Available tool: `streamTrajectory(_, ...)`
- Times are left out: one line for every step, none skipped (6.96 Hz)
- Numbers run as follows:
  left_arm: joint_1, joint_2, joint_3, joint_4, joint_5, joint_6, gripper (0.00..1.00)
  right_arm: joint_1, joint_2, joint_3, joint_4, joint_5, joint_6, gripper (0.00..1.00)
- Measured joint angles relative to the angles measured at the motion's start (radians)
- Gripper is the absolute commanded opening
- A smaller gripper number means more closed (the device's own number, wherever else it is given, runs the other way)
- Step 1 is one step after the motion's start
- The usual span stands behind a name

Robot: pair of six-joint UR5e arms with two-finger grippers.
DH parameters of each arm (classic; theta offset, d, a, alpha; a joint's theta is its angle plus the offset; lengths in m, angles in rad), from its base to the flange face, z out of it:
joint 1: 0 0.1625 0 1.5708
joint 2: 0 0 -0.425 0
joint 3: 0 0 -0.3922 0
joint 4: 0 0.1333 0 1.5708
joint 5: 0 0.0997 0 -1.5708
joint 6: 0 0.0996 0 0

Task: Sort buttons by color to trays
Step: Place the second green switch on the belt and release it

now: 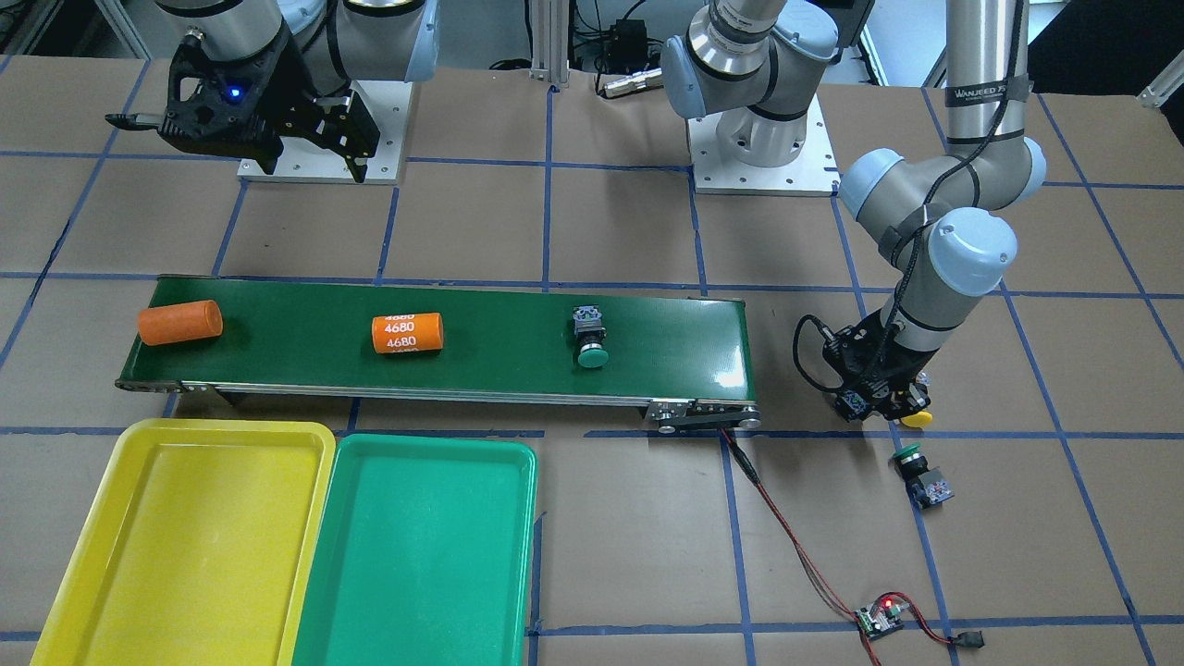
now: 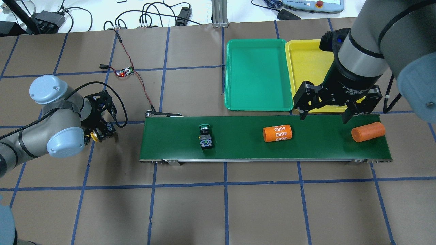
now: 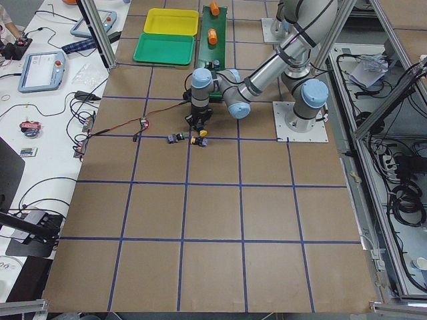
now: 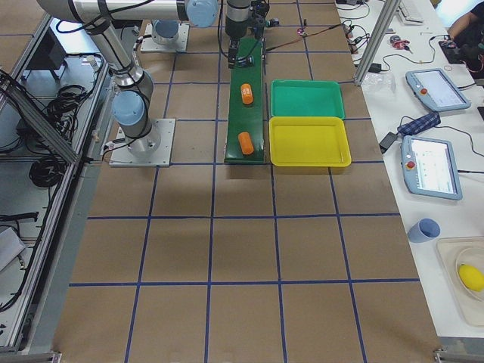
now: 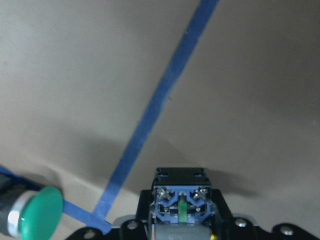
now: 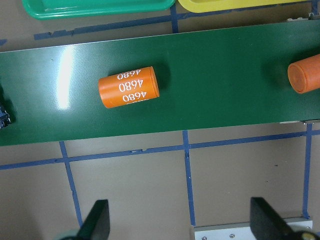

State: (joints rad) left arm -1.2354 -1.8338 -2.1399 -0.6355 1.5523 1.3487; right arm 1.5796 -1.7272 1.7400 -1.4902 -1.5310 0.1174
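The left pincer (image 1: 883,407) appears clamped on a yellow button (image 1: 917,419) down at the surface (image 1: 592,555) beyond the belt (image 1: 509,324)'s end. A shallow hold could let it twist out or clip the neighbouring green button (image 1: 920,474). The right pincer (image 2: 323,117) hangs apart.

Bright yellow tray (image 1: 185,555), green tray (image 1: 416,564), dark-green belt (image 1: 518,324), orange cylinders (image 1: 180,323), brown bench (image 1: 629,546) gridded blue; one button (image 1: 917,419) seemingly yellow-capped.
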Motion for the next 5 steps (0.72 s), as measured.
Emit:
streamTrajectory(-0.042, 0.038, -0.005, -0.012, -0.016, -0.019, 0.0, 0.0, 0.002, 0.002, -0.024, -0.003, -0.001, 1.0)
streamTrajectory(-0.099, 0.081, -0.01, -0.033, -0.021, -0.024, 0.0, 0.0, 0.005, 0.004, -0.039, -0.005, 0.002, 1.0)
streamTrajectory(-0.157, 0.127, -0.009, -0.076, -0.023, -0.024, 0.0, 0.0, 0.008, 0.005, -0.045, -0.006, 0.008, 1.0)
streamTrajectory(-0.209, 0.166, -0.006, -0.122, -0.024, -0.024, 0.0, 0.0, 0.008, 0.005, -0.047, -0.006, 0.01, 1.0)
streamTrajectory(-0.26, 0.191, 0.0, -0.152, -0.025, -0.024, 0.0, 0.0, 0.009, 0.006, -0.047, -0.006, 0.011, 1.0)
